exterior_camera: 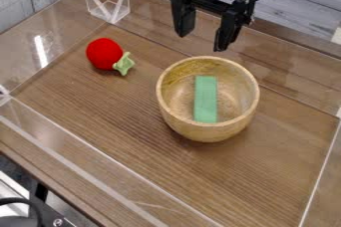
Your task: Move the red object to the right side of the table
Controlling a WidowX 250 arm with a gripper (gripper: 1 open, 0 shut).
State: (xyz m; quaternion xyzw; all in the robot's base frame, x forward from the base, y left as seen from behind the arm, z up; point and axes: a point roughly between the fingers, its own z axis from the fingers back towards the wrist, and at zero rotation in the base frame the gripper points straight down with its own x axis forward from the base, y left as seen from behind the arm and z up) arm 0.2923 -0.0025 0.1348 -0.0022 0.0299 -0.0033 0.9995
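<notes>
The red object (104,53), a small round bright-red toy fruit with a pale green leafy tip (126,66), lies on the left part of the brown wood-grain table (94,121). My black gripper (204,30) hangs pointing down near the back centre, up and to the right of the fruit and well apart from it. Its fingers (226,34) stand wide open with nothing between them.
A wooden bowl (206,98) holding a flat green block (206,99) stands right of centre, just in front of the gripper. Clear acrylic walls (107,5) edge the tabletop. Bare wood lies to the right of the bowl.
</notes>
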